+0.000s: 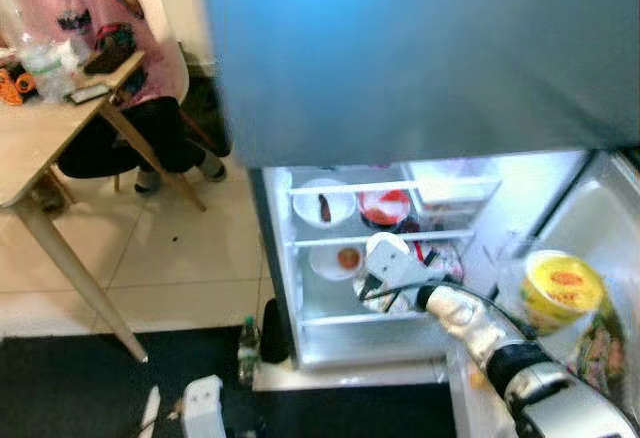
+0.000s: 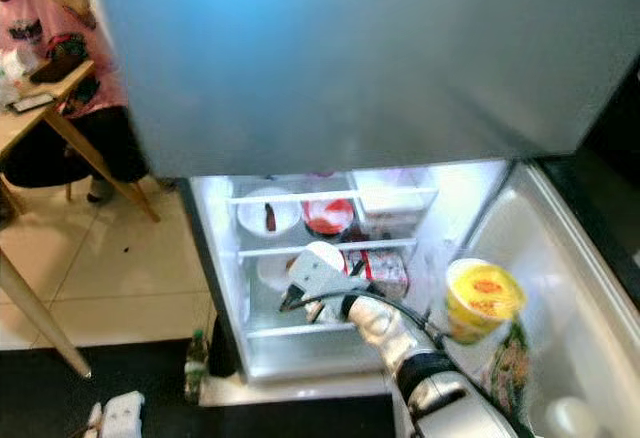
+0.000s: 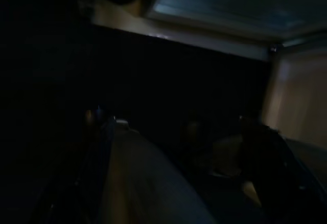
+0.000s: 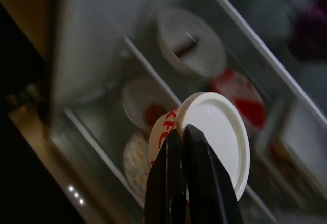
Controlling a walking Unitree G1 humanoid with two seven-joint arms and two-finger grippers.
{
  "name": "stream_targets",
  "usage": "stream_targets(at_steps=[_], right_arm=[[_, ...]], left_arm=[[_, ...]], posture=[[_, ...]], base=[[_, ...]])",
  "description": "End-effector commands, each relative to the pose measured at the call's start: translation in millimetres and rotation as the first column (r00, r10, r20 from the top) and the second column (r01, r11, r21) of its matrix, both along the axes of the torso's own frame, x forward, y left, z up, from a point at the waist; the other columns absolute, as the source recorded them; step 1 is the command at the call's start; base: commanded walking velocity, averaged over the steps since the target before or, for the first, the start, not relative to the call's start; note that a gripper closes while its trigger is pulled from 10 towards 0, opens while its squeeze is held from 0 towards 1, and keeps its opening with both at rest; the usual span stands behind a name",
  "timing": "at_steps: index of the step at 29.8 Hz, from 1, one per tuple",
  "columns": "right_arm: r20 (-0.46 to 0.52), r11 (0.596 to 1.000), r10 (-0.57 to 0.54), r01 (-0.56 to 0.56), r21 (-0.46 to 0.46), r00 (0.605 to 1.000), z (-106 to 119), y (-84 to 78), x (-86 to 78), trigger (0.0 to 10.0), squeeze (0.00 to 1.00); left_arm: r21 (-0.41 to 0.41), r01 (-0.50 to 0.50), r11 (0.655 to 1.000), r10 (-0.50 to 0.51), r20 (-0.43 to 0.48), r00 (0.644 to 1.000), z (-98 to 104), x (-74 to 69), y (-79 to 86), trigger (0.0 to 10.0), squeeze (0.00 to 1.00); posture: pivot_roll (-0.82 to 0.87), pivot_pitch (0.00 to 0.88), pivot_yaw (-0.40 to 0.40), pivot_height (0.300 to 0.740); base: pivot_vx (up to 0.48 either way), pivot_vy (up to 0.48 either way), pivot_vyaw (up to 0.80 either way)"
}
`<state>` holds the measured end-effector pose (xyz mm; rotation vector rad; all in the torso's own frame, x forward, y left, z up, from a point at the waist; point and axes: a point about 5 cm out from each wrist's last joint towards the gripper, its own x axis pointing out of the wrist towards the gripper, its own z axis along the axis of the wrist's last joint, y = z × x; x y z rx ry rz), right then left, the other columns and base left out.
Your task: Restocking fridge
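Observation:
The fridge stands open and lit in front of me. My right arm reaches into it at the lowest shelf. My right gripper is shut on the rim of a white-lidded paper cup with red lettering, held tilted on its side just above that shelf. A white bowl with something orange-red in it lies just behind the cup. The left wrist view is very dark, with dim shapes of fingers that I cannot read.
The middle shelf carries a white bowl, a red-topped container and a clear box. A yellow tub sits in the door at right. A bottle stands on the floor. A person sits at a wooden table, far left.

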<state>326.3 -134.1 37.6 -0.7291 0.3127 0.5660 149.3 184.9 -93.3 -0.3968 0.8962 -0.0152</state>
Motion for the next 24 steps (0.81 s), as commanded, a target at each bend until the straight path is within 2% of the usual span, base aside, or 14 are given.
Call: stream_targets(at_steps=[1, 4, 9, 10, 15, 24], right_arm=[[0.001, 1.0, 0.0, 0.0, 0.013, 1.0, 0.3, 4.2, 0.3, 10.0, 0.0], [0.005, 1.0, 0.004, -0.004, 0.01, 1.0, 2.2, 4.0, 1.9, 10.0, 0.0], [0.009, 1.0, 0.004, -0.004, 0.01, 1.0, 3.3, 4.1, 2.7, 10.0, 0.0], [0.01, 1.0, 0.003, -0.003, 0.006, 1.0, 3.0, 3.9, 2.6, 10.0, 0.0], [0.011, 1.0, 0.004, -0.004, -0.002, 1.0, 2.9, 4.1, 2.7, 10.0, 0.0], [0.018, 1.0, 0.002, -0.002, -0.008, 1.0, 5.3, 3.1, 4.9, 10.0, 0.0]], left_arm=[[0.013, -0.026, 1.0, 0.025, 0.039, 0.999, 4.0, 6.8, 5.8, 10.0, 0.0], [0.004, -0.007, 1.0, 0.007, 0.094, 0.996, 10.8, 22.1, 3.0, 10.0, 0.0], [0.004, 0.01, 1.0, -0.01, 0.111, 0.994, 13.2, 27.4, 1.1, 10.0, 0.0], [0.01, 0.047, 0.999, -0.048, 0.134, 0.99, 15.9, 32.9, -2.9, 10.0, 0.0], [0.02, 0.093, 0.995, -0.096, 0.163, 0.982, 19.3, 39.2, -7.0, 10.0, 0.0], [0.018, 0.138, 0.99, -0.139, 0.178, 0.974, 20.7, 41.9, -13.0, 10.0, 0.0]], posture=[[-0.06, 0.003, 0.009, 0.74], [-0.07, 0.007, 0.013, 0.74], [-0.07, 0.007, 0.013, 0.74], [-0.07, 0.007, 0.013, 0.74], [-0.07, 0.01, 0.015, 0.74], [-0.07, 0.012, 0.014, 0.74]], base=[[0.0, 0.0, 0.0], [0.0, 0.0, 0.0], [0.0, 0.0, 0.0], [0.0, 0.0, 0.0], [0.0, 0.0, 0.0], [0.0, 0.0, 0.0]])
